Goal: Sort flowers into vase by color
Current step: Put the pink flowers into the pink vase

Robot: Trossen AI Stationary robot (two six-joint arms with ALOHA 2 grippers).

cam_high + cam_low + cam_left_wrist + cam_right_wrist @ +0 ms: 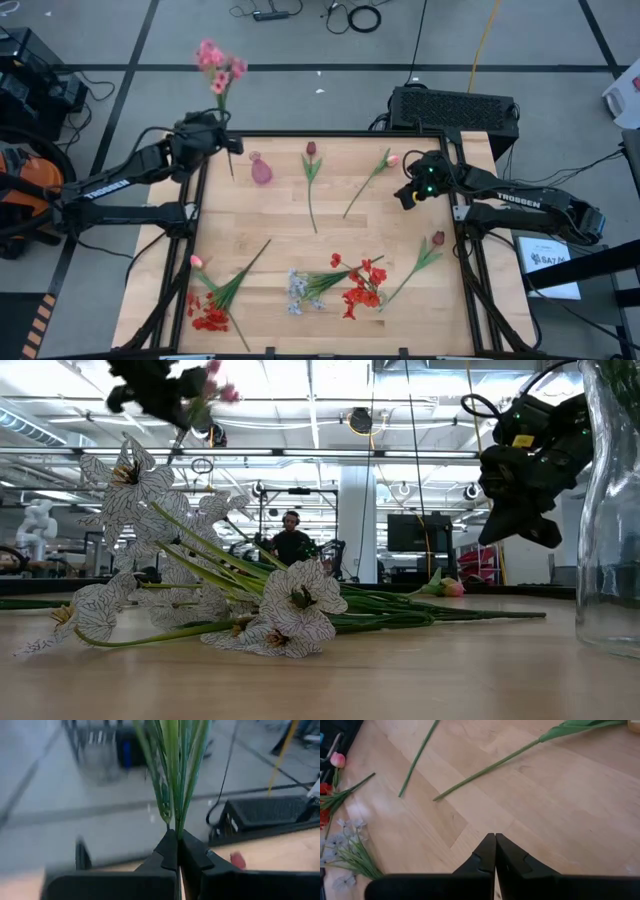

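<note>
From above, we saw the left gripper (228,143) at the table's (400,240) far left corner, clamped on the green stem of a pink flower spray (218,66), whose blooms hung out beyond the table edge. The small pink vase (261,169) stood just beside that gripper, so we judged the stem was being brought round to meet the narrow neck. The right gripper (408,196) waited over the right side, fingers together and empty. Still lying on the wood were a maroon tulip (310,149), a pink bud stem (391,160), another tulip (437,238), two red clusters (362,284), (208,315) and a pale blue-white bunch (297,291).

From table height, we looked across the pale veined blooms (290,610) lying in front; the held pink blossoms (218,384) showed high up beside a dark gripper, clear of everything below. A person stood far back in the room.

Through the left wrist camera, we saw its fingers (167,851) pinched tight on the stem and leaves (175,770), gripped low, presumably so the stem end stayed free for the vase.

Through the right wrist camera, we saw closed fingers (489,851) holding nothing above bare wood, with loose stems (485,769) lying beyond.
</note>
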